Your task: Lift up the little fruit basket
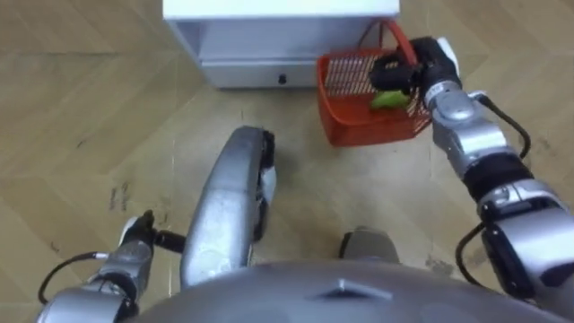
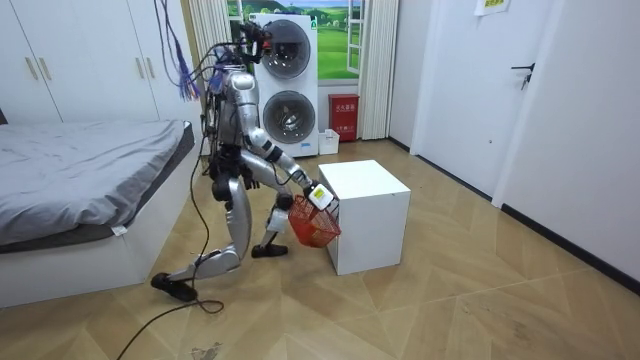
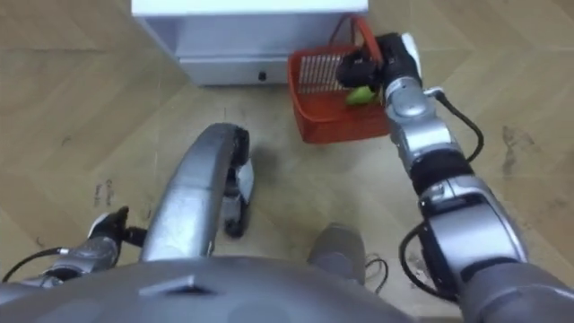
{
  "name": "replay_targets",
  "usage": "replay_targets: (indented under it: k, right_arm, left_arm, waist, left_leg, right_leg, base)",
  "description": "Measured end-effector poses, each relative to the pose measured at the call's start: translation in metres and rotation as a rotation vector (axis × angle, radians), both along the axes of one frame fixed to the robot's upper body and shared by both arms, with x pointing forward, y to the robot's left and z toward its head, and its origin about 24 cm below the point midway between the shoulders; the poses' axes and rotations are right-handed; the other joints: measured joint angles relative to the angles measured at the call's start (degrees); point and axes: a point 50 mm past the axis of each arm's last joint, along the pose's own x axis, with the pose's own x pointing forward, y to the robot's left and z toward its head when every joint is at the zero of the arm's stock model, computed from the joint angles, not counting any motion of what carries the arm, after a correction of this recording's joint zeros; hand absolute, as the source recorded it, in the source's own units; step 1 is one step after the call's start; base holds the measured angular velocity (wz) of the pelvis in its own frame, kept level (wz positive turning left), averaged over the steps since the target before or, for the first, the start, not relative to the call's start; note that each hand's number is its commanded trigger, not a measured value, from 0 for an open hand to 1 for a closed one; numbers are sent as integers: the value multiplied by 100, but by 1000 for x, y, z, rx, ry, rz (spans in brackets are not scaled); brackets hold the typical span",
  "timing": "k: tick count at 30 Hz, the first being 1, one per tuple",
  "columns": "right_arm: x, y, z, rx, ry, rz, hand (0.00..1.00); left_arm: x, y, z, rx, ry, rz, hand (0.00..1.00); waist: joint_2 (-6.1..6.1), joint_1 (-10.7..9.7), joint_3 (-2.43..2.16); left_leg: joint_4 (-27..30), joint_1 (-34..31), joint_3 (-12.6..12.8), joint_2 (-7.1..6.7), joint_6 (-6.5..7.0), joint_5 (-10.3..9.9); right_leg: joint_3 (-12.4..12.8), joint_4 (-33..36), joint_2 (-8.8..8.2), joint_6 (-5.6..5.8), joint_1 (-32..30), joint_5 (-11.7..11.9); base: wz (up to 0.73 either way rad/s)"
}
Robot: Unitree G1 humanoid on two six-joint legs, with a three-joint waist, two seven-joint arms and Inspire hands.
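Note:
The red plastic fruit basket (image 1: 359, 124) hangs a little above the wooden floor, close to the front corner of a white cabinet (image 1: 269, 40). A green fruit (image 1: 388, 100) lies inside it by the right wall. My right hand (image 1: 402, 72) is curled round the basket's red handle at the top. In the room view the basket (image 2: 313, 226) hangs from that hand (image 2: 319, 196), clear of the floor, while I stand in a deep lunge with one knee low beside the cabinet (image 2: 365, 205). My left hand (image 1: 136, 235) is down at my side at the lower left.
A bed (image 2: 80, 190) stands at the room view's left, close behind me. Stacked washing machines (image 2: 285, 80) and a small red box (image 2: 343, 117) are at the back wall. Open wooden floor (image 2: 480, 300) stretches to the room view's right of the cabinet.

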Motion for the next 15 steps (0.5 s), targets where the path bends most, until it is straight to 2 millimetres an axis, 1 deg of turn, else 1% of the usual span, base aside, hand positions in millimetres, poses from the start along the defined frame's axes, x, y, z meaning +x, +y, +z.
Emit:
replay_targets:
  k: [1,2,3,4,5,6,7,8,9,10,11,12,13,14,15]
  right_arm:
    - [0,3,3,-34,-1,25,100]
    - [0,2,2,-50,1,32,100]
    - [-4,2,0,-81,5,55,100]
    - [-10,5,1,-94,-13,79,100]
    - [-11,7,4,-97,-31,91,100]
    - [-9,11,12,-88,-78,97,100]
    - [-6,13,24,-86,-153,89,100]
    - [-4,14,33,-81,-202,81,100]
    - [0,14,47,-66,-287,62,100]
    - [2,12,55,-55,-335,46,100]
    - [3,12,57,-46,-351,43,100]
    - [2,15,60,-20,-372,45,100]
    - [-1,17,62,-3,-384,54,100]
    - [-1,18,62,9,-385,61,100]
    - [-1,19,63,31,-383,73,100]
  left_arm:
    - [3,1,1,2,-14,16,0]
    - [3,1,1,8,-12,22,0]
    - [1,3,1,26,-11,47,0]
    - [-3,7,1,53,-2,70,0]
    - [-7,9,1,60,4,91,0]
    - [-15,13,0,76,20,120,0]
    - [-20,16,0,89,32,121,0]
    - [-19,17,1,94,31,116,0]
    - [-17,18,2,99,25,109,0]
    - [-18,17,1,98,25,107,0]
    - [-21,17,1,98,30,108,0]
    - [-26,17,1,101,38,111,0]
    - [-31,16,0,101,44,113,0]
    - [-32,16,0,99,45,113,0]
    - [-35,15,-1,96,53,115,0]
  waist:
    - [0,40,0]
    - [0,52,0]
    - [1,59,-1]
    - [1,45,0]
    - [4,40,1]
    - [34,13,12]
    - [57,-61,-7]
    - [53,-94,-6]
    - [31,-153,-6]
    - [-1,-136,-23]
    - [-21,-134,-42]
    - [-64,-137,-87]
    - [-87,-144,-108]
    - [-96,-143,-118]
    - [-112,-128,-141]
  left_leg:
    - [-339,127,-6,18,21,46]
    - [-515,227,-5,15,13,100]
    - [-913,521,-4,3,-15,183]
    - [-1245,848,-21,6,-68,287]
    - [-1407,1038,-62,6,-118,324]
    - [-1656,1384,-194,-5,-240,395]
    - [-1875,1664,-306,-42,-348,472]
    - [-2004,1793,-325,-90,-383,521]
    - [-2216,1997,-328,-95,-418,612]
    - [-2317,2168,-340,-86,-460,671]
    - [-2340,2242,-363,-86,-483,686]
    - [-2402,2348,-414,-85,-521,708]
    - [-2412,2438,-454,-60,-541,719]
    - [-2415,2494,-445,-38,-543,719]
    - [-2440,2581,-409,22,-544,719]
  right_leg:
    - [-7,-403,-27,45,-22,70]
    - [-10,-559,-43,47,-35,69]
    - [-11,-862,-49,46,-49,77]
    - [-33,-1272,-38,-4,-37,118]
    - [-55,-1530,-23,-26,7,151]
    - [-163,-2130,81,-29,132,184]
    - [-193,-2506,169,-47,398,333]
    - [-247,-2698,180,-22,543,394]
    - [-383,-2982,203,-15,796,452]
    - [-404,-3212,257,-40,1032,487]
    - [-439,-3302,275,-52,1141,497]
    - [-578,-3388,297,-74,1297,524]
    - [-671,-3341,330,-117,1386,591]
    - [-690,-3313,345,-122,1423,630]
    - [-709,-3251,360,-136,1450,713]
  base:
    - [-48]
    - [-65]
    - [-66]
    - [-71]
    - [-86]
    - [-71]
    - [-54]
    - [-6]
    - [14]
    - [18]
    - [16]
    - [23]
    - [25]
    - [16]
    - [4]
